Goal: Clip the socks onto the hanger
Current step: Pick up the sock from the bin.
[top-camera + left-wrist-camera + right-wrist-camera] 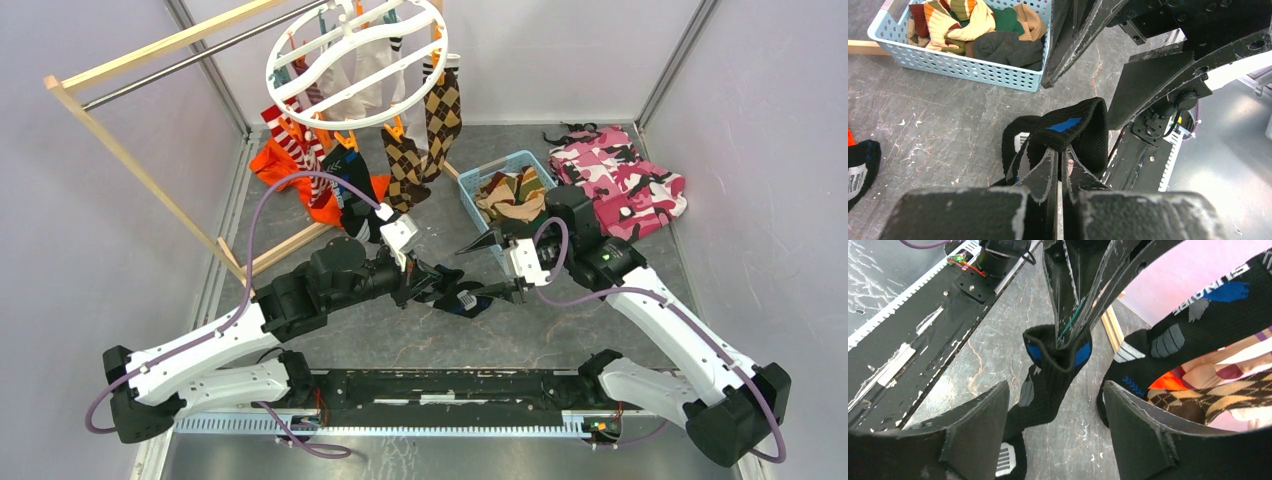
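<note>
From above, the white round hanger (355,60) hangs at the back, near the wooden rack (140,165). A brown argyle sock (441,115) and a red-and-white striped sock (290,135) dangle from it. A blue basket (492,166) sits on the grey surface (420,340), and a pink cloth (620,180) lies beside it. The two arms meet in the middle. The left pincer (452,287) holds a black sock (472,303), up in the air and well apart from the hanger. The right pincer (487,268) is wide open, just beside that sock.

From the left wrist, the left pincer (1062,167) is squeezed tight on the top edge of the black sock (1088,135), which has a blue patch. The rest of the sock droops down. The basket (963,67) is behind it, with other socks (968,20) in tan, green and dark colours piled inside. One of the right pincer's fingers (1068,45) reaches in from above.

From the right wrist, the right pincer (1055,387) is spread wide and holds nothing. The black sock (1050,385) hangs between its two fingers with a gap on each side. The left pincer (1064,337) comes down from the top and pinches the sock's open end. A second black sock (1198,315) with blue and grey patches shows on the right, with the argyle sock (1218,390) below it.
</note>
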You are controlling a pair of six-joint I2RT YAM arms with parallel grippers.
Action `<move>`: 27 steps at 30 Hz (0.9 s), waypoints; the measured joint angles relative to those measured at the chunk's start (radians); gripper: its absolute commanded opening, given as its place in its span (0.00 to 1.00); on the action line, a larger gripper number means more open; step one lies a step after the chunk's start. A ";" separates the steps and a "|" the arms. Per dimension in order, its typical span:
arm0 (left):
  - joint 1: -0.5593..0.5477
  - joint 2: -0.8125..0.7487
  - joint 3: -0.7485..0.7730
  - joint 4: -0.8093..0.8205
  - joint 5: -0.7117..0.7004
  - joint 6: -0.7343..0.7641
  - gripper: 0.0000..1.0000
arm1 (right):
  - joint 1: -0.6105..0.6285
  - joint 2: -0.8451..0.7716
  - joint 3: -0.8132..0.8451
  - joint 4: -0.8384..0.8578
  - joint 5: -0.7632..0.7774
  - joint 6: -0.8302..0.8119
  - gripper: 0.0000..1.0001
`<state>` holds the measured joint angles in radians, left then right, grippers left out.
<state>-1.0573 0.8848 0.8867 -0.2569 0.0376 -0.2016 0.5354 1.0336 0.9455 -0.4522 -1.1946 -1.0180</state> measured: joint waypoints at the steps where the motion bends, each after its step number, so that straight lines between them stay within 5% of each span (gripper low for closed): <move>1: 0.000 0.000 0.000 0.000 0.001 -0.006 0.02 | 0.010 0.000 -0.003 0.022 0.002 0.026 0.70; 10: 0.000 0.005 0.000 0.000 0.018 -0.023 0.02 | 0.069 0.005 -0.014 0.168 0.027 0.187 0.40; 20: 0.000 0.006 0.000 0.000 0.021 -0.023 0.02 | 0.072 0.014 -0.016 0.182 0.037 0.211 0.36; 27: 0.000 0.006 0.000 0.001 0.022 -0.023 0.02 | 0.072 0.014 -0.027 0.181 0.044 0.209 0.06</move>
<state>-1.0569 0.8913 0.8871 -0.2562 0.0593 -0.2241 0.6071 1.0473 0.9184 -0.2714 -1.1503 -0.8093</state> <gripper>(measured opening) 0.043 0.178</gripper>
